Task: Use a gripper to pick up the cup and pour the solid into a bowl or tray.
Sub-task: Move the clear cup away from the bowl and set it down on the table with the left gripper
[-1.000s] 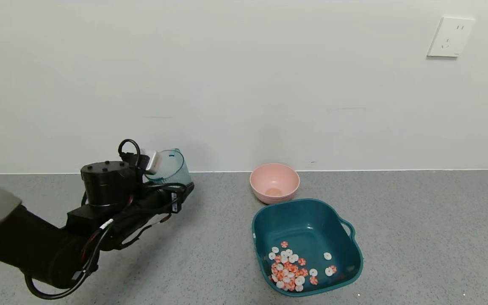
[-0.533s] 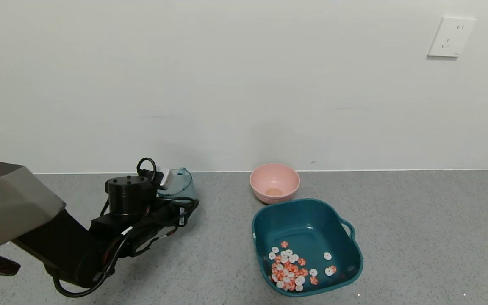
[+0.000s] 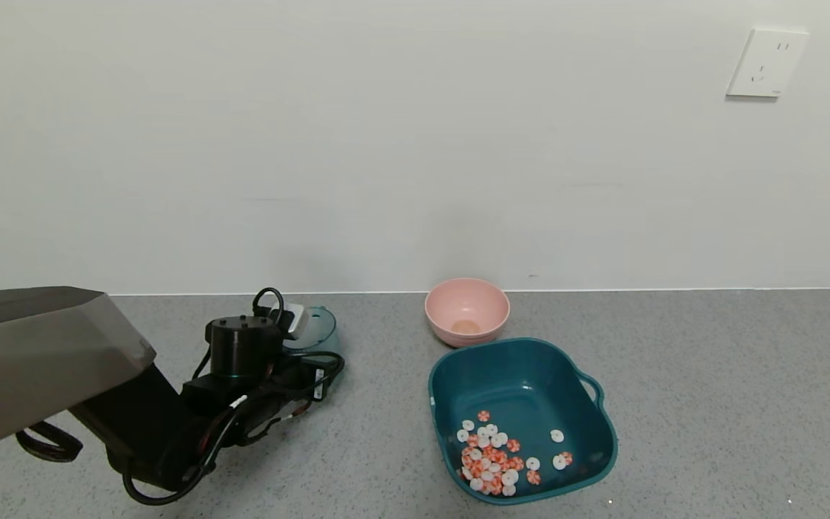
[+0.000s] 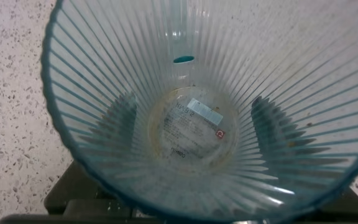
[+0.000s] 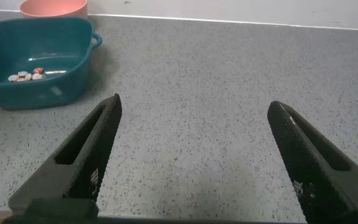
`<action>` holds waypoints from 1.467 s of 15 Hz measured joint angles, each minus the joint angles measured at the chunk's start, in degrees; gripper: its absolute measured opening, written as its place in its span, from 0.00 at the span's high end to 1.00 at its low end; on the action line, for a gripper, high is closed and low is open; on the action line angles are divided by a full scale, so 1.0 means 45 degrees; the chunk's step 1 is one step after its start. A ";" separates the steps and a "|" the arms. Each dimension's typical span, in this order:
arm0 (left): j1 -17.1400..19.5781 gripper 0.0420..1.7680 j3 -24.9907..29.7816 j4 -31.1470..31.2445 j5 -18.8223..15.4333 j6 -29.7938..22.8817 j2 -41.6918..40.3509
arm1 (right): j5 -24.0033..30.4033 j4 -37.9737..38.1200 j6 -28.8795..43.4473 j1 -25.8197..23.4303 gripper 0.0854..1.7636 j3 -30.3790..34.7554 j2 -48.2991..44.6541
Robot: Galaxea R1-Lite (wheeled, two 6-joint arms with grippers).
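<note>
2 arms here: the left tool (image 3: 298,339) sits low over the grey worktop (image 3: 710,375), clamped on the empty cup (image 3: 316,329) (ribbed, see-through). The discs (image 3: 491,461) all lie in the teal tub (image 3: 595,440), just in front of a pink bowl (image 3: 467,311). The right tool (image 5: 194,155) hangs spread wide apart.

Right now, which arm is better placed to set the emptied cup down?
Left. Its tool already grips the empty cup low over the counter. The right tool hangs open and empty, to the right of the teal tub that holds the candies.
</note>
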 joint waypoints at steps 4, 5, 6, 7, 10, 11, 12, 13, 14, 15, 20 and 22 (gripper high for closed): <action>-0.0005 0.30 -0.0014 0.0062 -0.0030 -0.0005 0.0116 | 0.0003 0.0000 0.0000 0.0000 0.03 0.0000 0.0000; -0.0005 0.30 -0.0014 0.0068 -0.0035 0.0000 0.0133 | 0.0000 -0.0005 0.0000 0.0000 0.03 0.0000 0.0000; -0.0005 0.30 -0.0014 0.0062 -0.0043 0.0000 0.0135 | 0.0000 -0.0005 0.0000 0.0000 0.03 0.0000 0.0000; -0.0005 0.30 -0.0014 0.0062 -0.0054 0.0000 0.0135 | -0.0005 0.0000 -0.0005 0.0000 0.03 0.0000 0.0000; -0.0005 0.30 0.0030 0.0054 -0.0108 0.0000 0.0133 | 0.0003 0.0000 0.0000 0.0000 0.03 0.0000 0.0000; -0.0005 0.30 0.0049 0.0049 -0.0127 0.0000 0.0133 | 0.0003 0.0000 0.0000 0.0005 0.03 0.0000 0.0000; 0.0000 0.29 0.0065 0.0038 -0.0133 -0.0005 0.0127 | 0.0000 0.0000 0.0000 0.0005 0.03 0.0000 0.0000; 0.0000 0.24 0.0068 0.0008 -0.0135 -0.0019 0.0122 | -0.0005 -0.0005 -0.0005 0.0005 0.03 0.0000 0.0000; 0.0000 0.21 0.0068 -0.0005 -0.0135 -0.0068 0.0122 | 0.0000 0.0000 0.0000 0.0000 0.03 0.0000 0.0000; 0.0000 0.19 0.0041 -0.0019 -0.0127 -0.0130 0.0122 | -0.0005 -0.0005 0.0000 0.0005 0.03 0.0000 0.0000; 0.0014 0.12 0.0016 -0.0030 -0.0111 -0.0165 0.0073 | -0.0005 0.0000 0.0000 0.0000 0.03 0.0000 0.0000; 0.0014 0.10 0.0084 -0.0019 -0.0103 -0.0146 -0.0005 | 0.0000 -0.0005 0.0000 0.0000 0.03 0.0000 0.0000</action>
